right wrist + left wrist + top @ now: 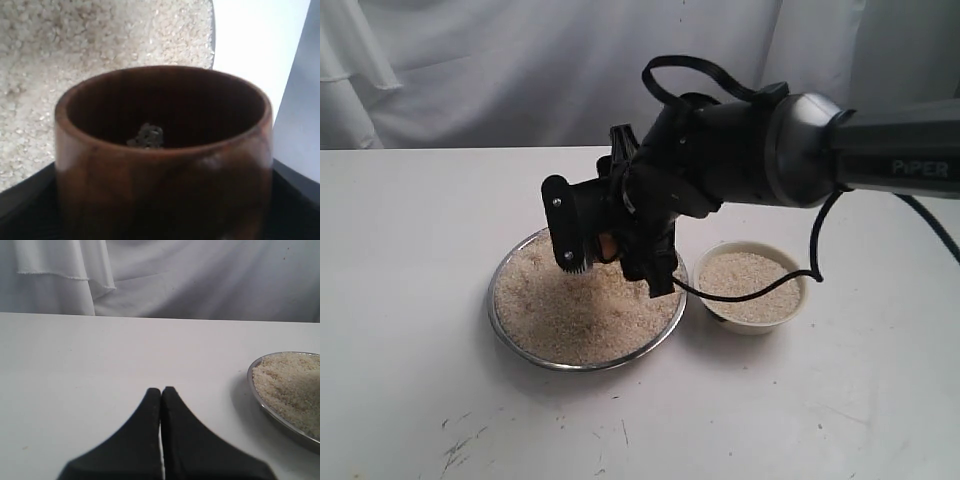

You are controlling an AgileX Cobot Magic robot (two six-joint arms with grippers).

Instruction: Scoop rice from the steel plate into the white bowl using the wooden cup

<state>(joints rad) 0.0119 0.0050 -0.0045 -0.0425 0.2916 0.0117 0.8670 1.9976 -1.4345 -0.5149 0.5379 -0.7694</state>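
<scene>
The steel plate (507,330) sits mid-table, heaped with rice (570,310). Over its far side my right gripper (612,262) is shut on the wooden cup (607,244), most of it hidden between the fingers. Up close the wooden cup (165,150) fills the right wrist view, its dark inside holding only a few grains, with the rice (75,45) spread below it. The white bowl (751,322) stands just right of the plate and holds rice. My left gripper (161,390) is shut and empty over bare table, left of the plate's rim (260,402).
A black cable (740,290) from the right arm droops across the bowl. A white cloth backdrop (470,70) hangs behind the white table (410,380). Small dark scuffs mark the table's front.
</scene>
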